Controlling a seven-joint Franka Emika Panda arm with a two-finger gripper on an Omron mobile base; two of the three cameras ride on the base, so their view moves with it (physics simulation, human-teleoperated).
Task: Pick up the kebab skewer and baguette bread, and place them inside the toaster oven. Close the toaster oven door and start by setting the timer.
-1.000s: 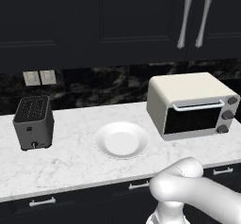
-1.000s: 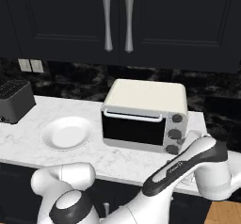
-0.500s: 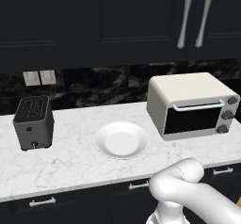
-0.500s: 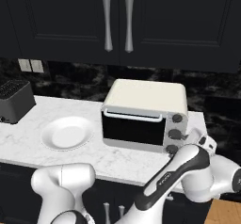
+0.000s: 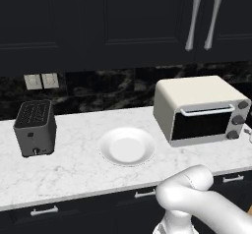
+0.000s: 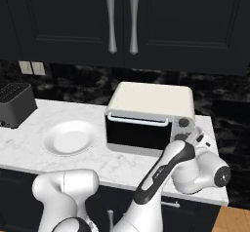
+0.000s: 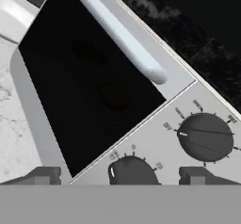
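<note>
Toaster oven (image 5: 199,110) sits on the marble counter (image 5: 74,169), just to the right of the white plate (image 5: 127,146), and its door (image 7: 89,82) is shut, the silver bar handle (image 7: 117,35) running across the top of the dark glass. Right up against the oven's front we have the end effector (image 7: 120,176), its two finger tips (image 7: 44,176) spread wide apart with nothing between them, squared up on the control panel beside the glass. My read: with the door closed, the arm is lining up on a knob to set the timer (the last step of the job). Through the glass, two faint dark shapes show behind the door; too dim to call them the skewer or the bread.

Count them off: the hand view shows two dark knobs, the upper knob (image 7: 205,137) and the lower knob (image 7: 132,171) nearest the tips, while the left base view shows three down the oven's right edge. One plate, bare. One dark grey slot toaster (image 5: 34,128), well to the left of the plate. Two cabinet handles (image 5: 204,19) above the oven.
</note>
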